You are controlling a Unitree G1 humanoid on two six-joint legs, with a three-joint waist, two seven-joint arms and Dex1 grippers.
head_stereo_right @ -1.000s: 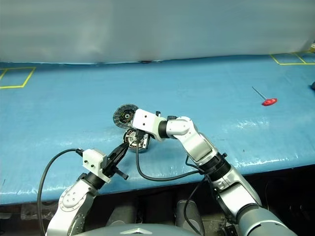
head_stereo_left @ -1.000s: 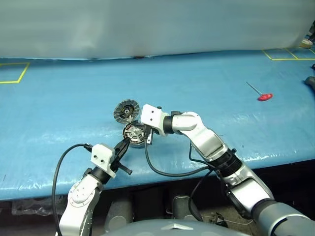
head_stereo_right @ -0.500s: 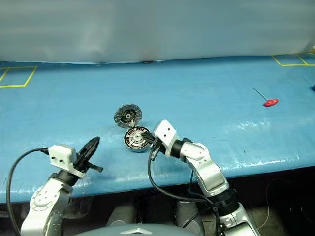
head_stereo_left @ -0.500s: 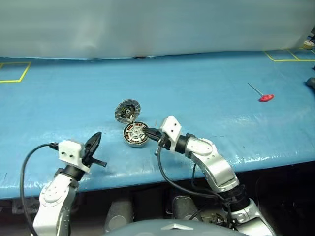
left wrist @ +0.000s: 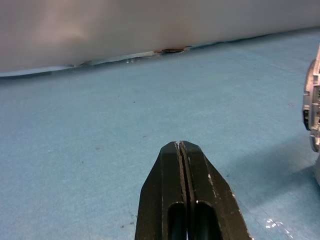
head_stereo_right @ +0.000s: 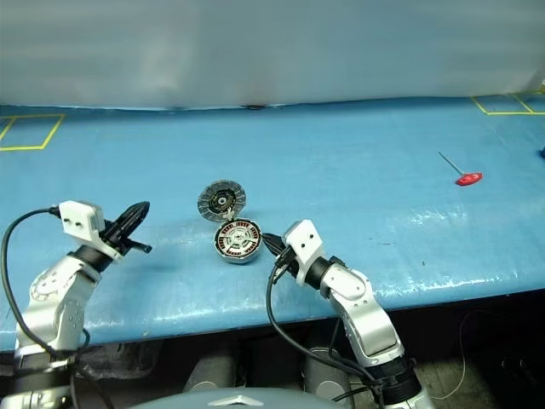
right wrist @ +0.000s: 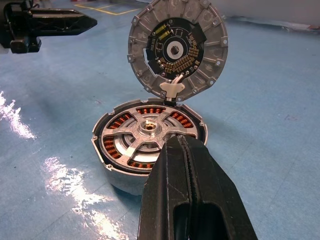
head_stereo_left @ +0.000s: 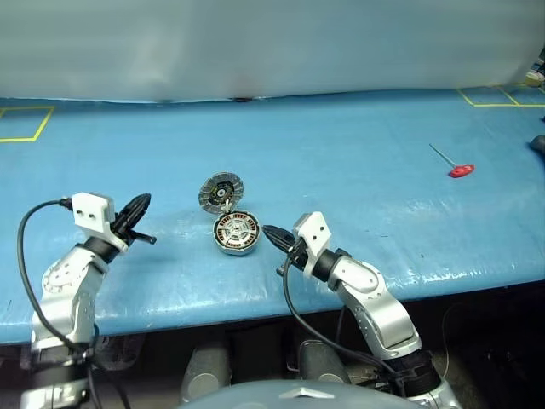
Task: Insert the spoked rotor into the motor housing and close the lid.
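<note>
Fingers of the right gripper are pressed together on nothing, their tip just beside the near rim of the motor housing. The spoked rotor sits seated inside it, copper windings showing through the gaps, so insertion looks done. Beyond, the lid stands upright on its hinge at the housing's far edge, inner face toward the gripper. Off to the side, well apart, the left gripper is likewise closed and empty. Next move, likely: get behind the lid and tip it down flat.
</note>
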